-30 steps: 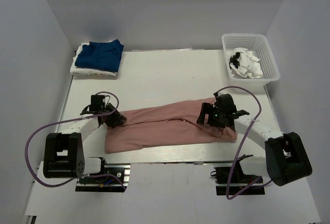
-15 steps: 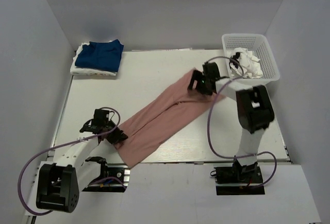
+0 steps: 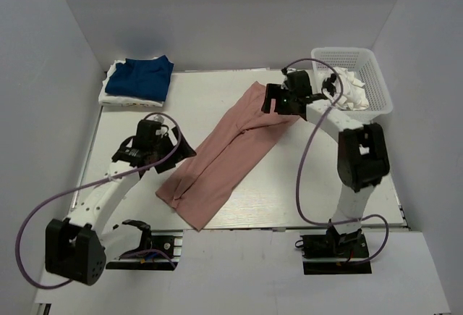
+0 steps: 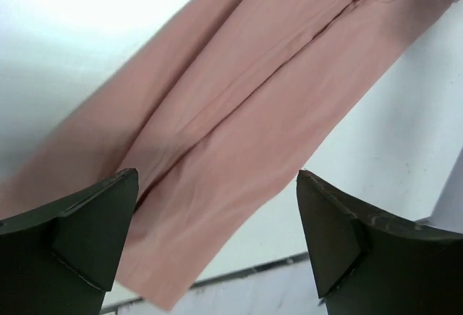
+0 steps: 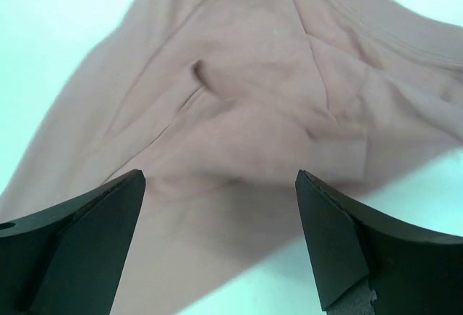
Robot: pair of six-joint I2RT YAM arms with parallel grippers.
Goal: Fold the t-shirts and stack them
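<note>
Left gripper [image 4: 217,177]: fingers spread wide, nothing between; I see it hanging over the lower stretch of long dusty-pink cloth t-shirt [image 3: 217,159]. Right gripper [image 5: 219,176]: likewise spread, holding nothing, above rumpled collar end of same shirt. Pink shirt lies as narrow diagonal strip on white table [image 3: 217,105]. Folded navy blue t-shirt [image 3: 141,77] sits atop white one [image 3: 114,98], far-left corner. White plastic basket [image 3: 343,58] at far right, white cloth [image 3: 349,92] inside.
</note>
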